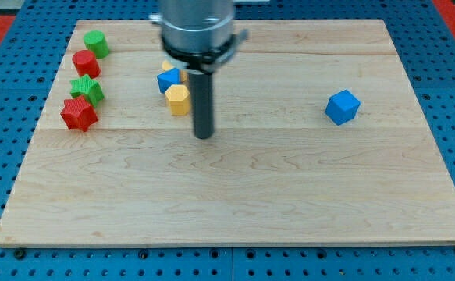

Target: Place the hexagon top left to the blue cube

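Observation:
A yellow hexagon (178, 100) lies left of the board's middle, near the view's top. A blue block (168, 80) touches it on its upper left, with a sliver of another yellow block (166, 65) behind that. The blue cube (342, 107) sits alone at the view's right. My tip (203, 134) rests on the board just right of and below the yellow hexagon, apart from it by a small gap. The rod and its grey mount hide part of the board above.
At the view's left stand a green cylinder (96, 43), a red cylinder (86, 62), a green star (87, 90) and a red star (79, 114). The wooden board (235, 203) lies on a blue pegboard.

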Available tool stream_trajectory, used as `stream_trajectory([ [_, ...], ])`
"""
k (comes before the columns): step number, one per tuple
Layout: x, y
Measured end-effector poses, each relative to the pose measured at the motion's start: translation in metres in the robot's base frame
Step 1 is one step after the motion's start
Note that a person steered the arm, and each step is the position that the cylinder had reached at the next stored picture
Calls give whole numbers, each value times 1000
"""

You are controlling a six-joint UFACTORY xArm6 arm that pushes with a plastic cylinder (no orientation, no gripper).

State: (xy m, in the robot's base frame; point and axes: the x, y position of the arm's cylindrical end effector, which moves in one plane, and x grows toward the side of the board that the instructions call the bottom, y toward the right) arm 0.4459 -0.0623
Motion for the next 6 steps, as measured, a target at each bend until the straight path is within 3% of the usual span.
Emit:
stream_trajectory([
  [1,-41,-92],
  [2,-60,-89],
  [5,-42,128],
  [6,-42,126],
])
